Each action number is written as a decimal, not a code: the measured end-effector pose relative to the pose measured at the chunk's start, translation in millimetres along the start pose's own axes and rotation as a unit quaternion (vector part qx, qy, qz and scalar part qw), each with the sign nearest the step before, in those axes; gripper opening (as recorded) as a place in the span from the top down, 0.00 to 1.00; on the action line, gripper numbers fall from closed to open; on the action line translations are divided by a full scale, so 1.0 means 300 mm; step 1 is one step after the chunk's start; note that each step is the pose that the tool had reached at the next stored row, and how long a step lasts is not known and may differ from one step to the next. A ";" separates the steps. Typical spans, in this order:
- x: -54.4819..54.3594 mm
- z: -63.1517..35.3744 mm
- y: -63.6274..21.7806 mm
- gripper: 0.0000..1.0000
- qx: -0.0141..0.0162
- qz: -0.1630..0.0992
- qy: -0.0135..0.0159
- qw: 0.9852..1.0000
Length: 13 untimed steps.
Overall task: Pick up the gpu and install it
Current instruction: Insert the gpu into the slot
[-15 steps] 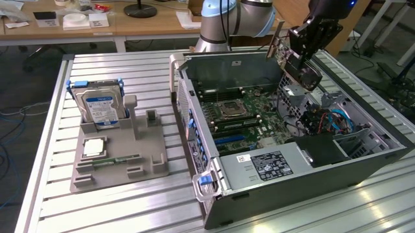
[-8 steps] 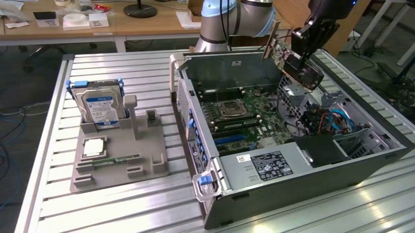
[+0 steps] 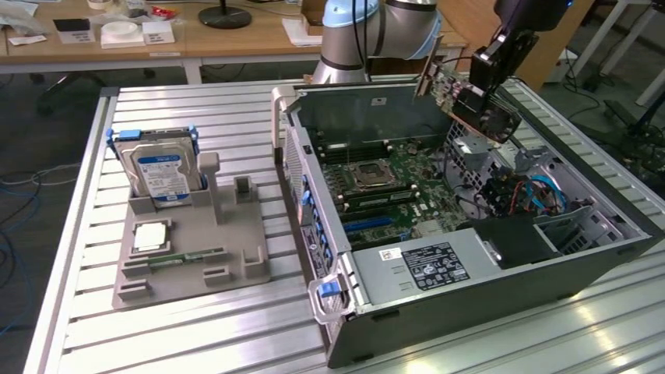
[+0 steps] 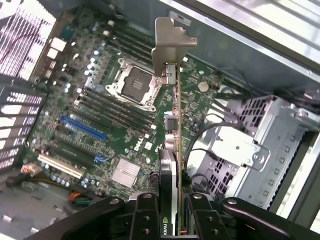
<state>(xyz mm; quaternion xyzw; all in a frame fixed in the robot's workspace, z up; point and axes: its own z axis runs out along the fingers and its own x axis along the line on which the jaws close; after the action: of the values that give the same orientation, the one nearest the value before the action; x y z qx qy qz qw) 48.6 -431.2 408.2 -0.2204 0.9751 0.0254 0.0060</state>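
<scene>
**Entry 1: gpu** (image 3: 480,105). Presented as a thin flat card, dark-faced, with a reddish-brown board edge in the exterior view. Appeared edge-on in the wrist view, with a bent metal end bracket (image 4: 170,45) at the far tip and a green logo on the black shroud near the grip. Hung tilted in the air over the far part of the computer case (image 3: 468,296), toward the exterior view's right. Sat above the perforated drive cage (image 3: 488,152) and apart from the motherboard (image 3: 395,187). Not yet seated in any slot.

**Entry 2: gripper** (image 3: 487,87). Stood partly closed, clamped on the gpu. Pressed fingers (image 4: 145,220) against both flat faces of the card.

**Entry 3: counts, largest to smallest.**
- One slatted metal table (image 3: 187,117).
- One computer case, side panel off, lying open on the table.
- One robot arm (image 3: 359,31), at the far side.
- One motherboard, inside the case.
- One grey fixture (image 3: 244,241), on the table to the exterior view's left of the case.
- One hard drive (image 3: 161,167), blue-labelled, standing upright in the fixture's far end.
- One gpu.
- One gripper.
- One CPU socket (image 3: 371,175), on the motherboard.
- One silver square chip (image 3: 151,236), flat on the fixture.
- One memory stick (image 3: 182,257), green, flat in the fixture's near part.
</scene>
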 end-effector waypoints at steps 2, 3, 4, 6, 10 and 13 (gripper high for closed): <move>0.000 0.000 0.000 0.73 0.000 -0.017 0.001 1.000; 0.000 0.000 0.000 0.73 -0.001 -0.026 0.001 1.000; 0.000 0.000 0.000 0.73 -0.001 -0.034 0.002 0.999; 0.000 0.000 0.000 0.73 -0.001 -0.052 0.002 0.999; 0.000 0.000 0.000 0.73 -0.002 -0.088 0.004 0.996; 0.000 0.000 0.000 0.73 -0.003 -0.115 0.005 0.993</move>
<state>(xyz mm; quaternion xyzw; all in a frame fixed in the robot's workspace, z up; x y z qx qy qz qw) 48.6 -431.2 408.1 -0.3315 0.9431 0.0259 0.0032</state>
